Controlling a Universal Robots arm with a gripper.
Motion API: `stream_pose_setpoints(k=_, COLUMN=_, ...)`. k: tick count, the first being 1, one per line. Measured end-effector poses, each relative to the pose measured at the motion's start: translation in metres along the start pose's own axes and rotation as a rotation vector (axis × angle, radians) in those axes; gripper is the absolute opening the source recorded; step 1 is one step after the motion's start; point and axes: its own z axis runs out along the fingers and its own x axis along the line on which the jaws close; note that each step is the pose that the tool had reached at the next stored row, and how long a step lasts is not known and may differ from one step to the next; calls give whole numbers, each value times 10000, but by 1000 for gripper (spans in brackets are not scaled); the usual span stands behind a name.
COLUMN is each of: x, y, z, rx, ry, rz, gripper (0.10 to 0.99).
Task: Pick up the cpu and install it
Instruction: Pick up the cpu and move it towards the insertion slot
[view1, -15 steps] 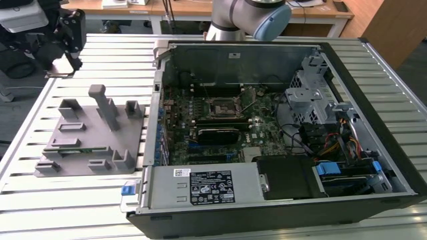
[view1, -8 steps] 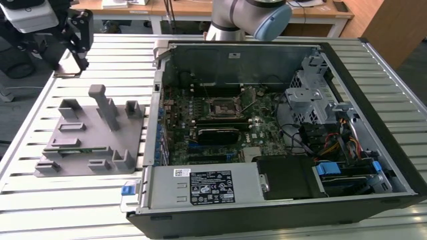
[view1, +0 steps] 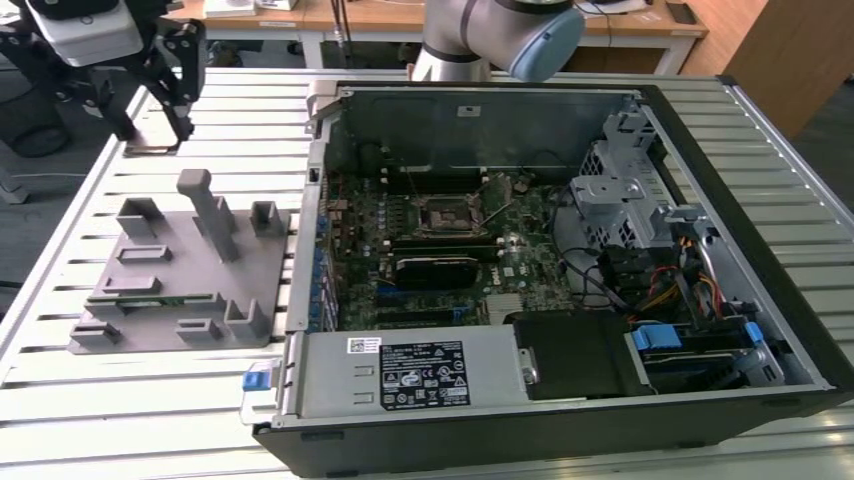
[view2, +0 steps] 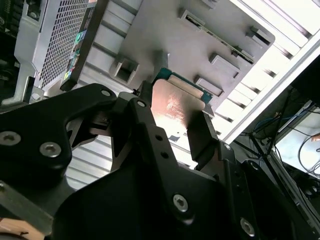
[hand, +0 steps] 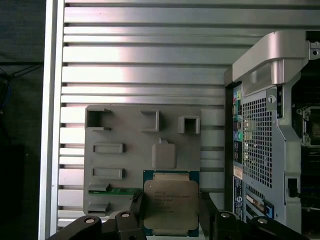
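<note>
A slatted metal worktop carries everything. The largest thing on it is an open computer case, lying on its side and taking up the middle of the worktop and the exterior view's right half. Inside, the motherboard faces up with the black square socket frame near its centre. A boxed unit with a white label fills the case's near corner.

The robot arm rises from behind the worktop's far edge, past the back of the case.

A grey fixture plate with raised blocks and pockets lies flat beside the case, towards the worktop's edge on the exterior view's left. A thin green strip sits in one of its slots.

The gripper hangs over the slats close to the worktop's far corner on the exterior view's left, beyond the plate's far edge. In the first wrist view its two black fingers press against opposite sides of the cpu, so the gripper is clamped on the chip.

The cpu lies flat between the fingertips, silvery top plate upward, its thin darker rim showing. It is held clear of the worktop.
</note>
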Motion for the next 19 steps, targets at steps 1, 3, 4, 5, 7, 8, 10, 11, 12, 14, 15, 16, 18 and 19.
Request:
stream_pose_setpoints(k=1, x=-16, y=0, z=0, rx=0, ry=0, rz=0, gripper=525)
stream_pose_setpoints(k=3, x=-51, y=0, z=0, rx=0, ry=1, rz=0, gripper=525)
stream_pose_setpoints(k=4, x=-71, y=0, z=0, rx=0, ry=2, rz=0, gripper=525)
stream_pose_setpoints(k=5, x=-92, y=0, z=-1, rx=0, ry=2, rz=1, gripper=525)
stream_pose_setpoints(k=7, x=-135, y=0, z=-1, rx=0, ry=3, rz=0, gripper=525)
stream_pose_setpoints(k=8, x=-156, y=1, z=-1, rx=0, ry=2, rz=0, gripper=525)
stream_pose_setpoints(k=10, x=-196, y=3, z=-1, rx=-1, ry=2, rz=0, gripper=525)
stream_pose_setpoints(k=11, x=-215, y=4, z=-1, rx=0, ry=2, rz=0, gripper=525)
stream_pose_setpoints(k=12, x=-232, y=5, z=-1, rx=0, ry=2, rz=1, gripper=525)
stream_pose_setpoints(k=14, x=-264, y=7, z=-1, rx=0, ry=2, rz=0, gripper=525)
stream_pose_setpoints(k=15, x=-276, y=7, z=-1, rx=0, ry=2, rz=1, gripper=525)
stream_pose_setpoints(k=16, x=-288, y=8, z=-1, rx=0, ry=2, rz=0, gripper=525)
stream_pose_setpoints(k=18, x=-313, y=8, z=-2, rx=1, ry=3, rz=0, gripper=525)
stream_pose_setpoints(k=19, x=-325, y=8, z=-2, rx=0, ry=3, rz=0, gripper=525)
